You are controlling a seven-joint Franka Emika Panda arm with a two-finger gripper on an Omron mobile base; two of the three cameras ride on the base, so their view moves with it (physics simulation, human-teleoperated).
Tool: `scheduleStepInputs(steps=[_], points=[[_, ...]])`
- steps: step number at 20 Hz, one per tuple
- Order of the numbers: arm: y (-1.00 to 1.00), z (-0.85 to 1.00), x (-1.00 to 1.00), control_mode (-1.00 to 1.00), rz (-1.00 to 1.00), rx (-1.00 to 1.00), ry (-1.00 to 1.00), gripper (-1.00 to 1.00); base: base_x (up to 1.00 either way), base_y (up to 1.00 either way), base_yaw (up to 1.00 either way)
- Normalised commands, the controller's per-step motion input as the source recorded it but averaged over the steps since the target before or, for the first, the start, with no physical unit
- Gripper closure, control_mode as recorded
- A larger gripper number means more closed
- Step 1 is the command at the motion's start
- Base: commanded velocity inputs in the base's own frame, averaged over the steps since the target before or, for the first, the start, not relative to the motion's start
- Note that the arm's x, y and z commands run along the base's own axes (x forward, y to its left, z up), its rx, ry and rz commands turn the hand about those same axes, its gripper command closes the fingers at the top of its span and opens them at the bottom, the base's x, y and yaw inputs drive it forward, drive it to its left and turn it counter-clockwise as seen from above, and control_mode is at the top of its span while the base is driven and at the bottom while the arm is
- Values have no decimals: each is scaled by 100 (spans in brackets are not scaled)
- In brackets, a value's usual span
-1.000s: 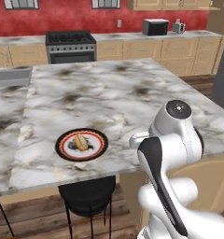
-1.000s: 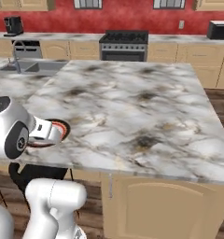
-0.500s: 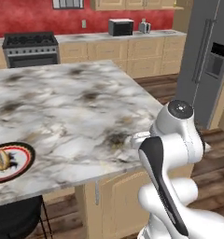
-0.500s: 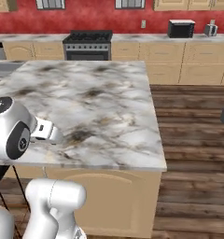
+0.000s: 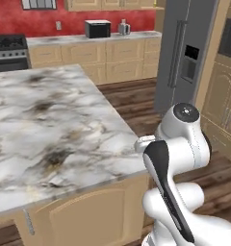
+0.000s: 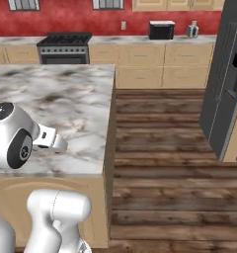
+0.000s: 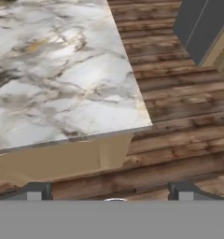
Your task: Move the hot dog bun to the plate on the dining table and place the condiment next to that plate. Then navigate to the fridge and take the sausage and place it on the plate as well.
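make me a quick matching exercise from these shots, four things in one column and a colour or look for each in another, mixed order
Things:
1. fridge
2. dining table
3. floor
4. back wall

Looks:
a. red
b. white-grey marble with dark veins
c. grey steel, dark dispenser panel
d. dark brown wood planks

Pairs: 1-c, 2-b, 3-d, 4-a

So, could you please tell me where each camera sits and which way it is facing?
Left base view: behind the arm's left, facing the white-grey marble dining table and tall grey steel fridge; the arm rises lower right.
Right base view: behind its right, same table and fridge; the arm lower left.
Hand view: on the hand, over the table corner and wooden floor; gripper open.
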Motion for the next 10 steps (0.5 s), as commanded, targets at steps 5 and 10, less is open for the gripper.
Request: scheduleStepInputs(steps=[5,10], points=[[0,0,0,100,0,0,0,-100,12,-100,-9],[0,0,0,100,0,0,0,-100,47,-100,-3]])
